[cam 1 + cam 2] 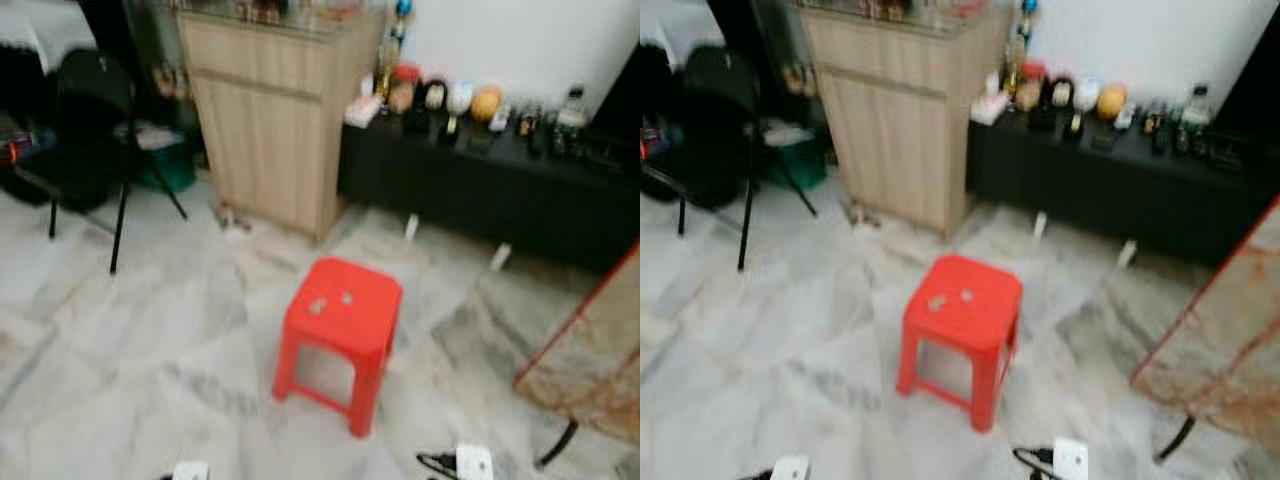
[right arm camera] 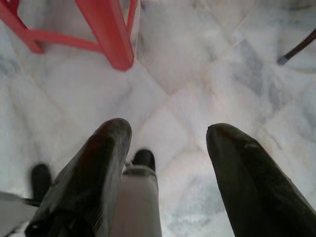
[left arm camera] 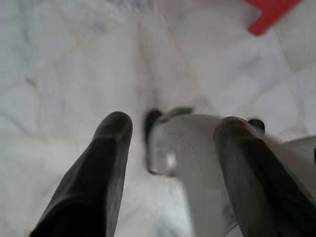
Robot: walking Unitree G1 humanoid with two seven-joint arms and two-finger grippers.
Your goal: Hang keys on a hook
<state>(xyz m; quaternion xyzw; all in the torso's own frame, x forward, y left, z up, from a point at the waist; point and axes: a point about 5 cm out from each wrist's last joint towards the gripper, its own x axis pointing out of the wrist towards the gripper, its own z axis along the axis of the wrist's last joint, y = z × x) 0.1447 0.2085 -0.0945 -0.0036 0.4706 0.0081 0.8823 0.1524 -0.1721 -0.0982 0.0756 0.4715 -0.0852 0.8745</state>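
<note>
A red plastic stool (image 1: 343,320) stands on the marble floor in front of me, in the middle of the eye views. One small pale thing lies on its seat, too blurred to identify. My left gripper (image 3: 173,128) hangs open over the floor, with nothing between its fingers and one stool leg (image 3: 270,15) beyond it. My right gripper (image 2: 168,131) is open too, empty, pointing at the floor close to the stool's legs (image 2: 106,29).
A wooden cabinet (image 1: 275,120) stands behind the stool. To its right is a low black bench (image 1: 480,190) with bottles and ornaments. A black chair (image 1: 90,130) is at the left. A marble-patterned table edge (image 1: 590,350) juts in at the right.
</note>
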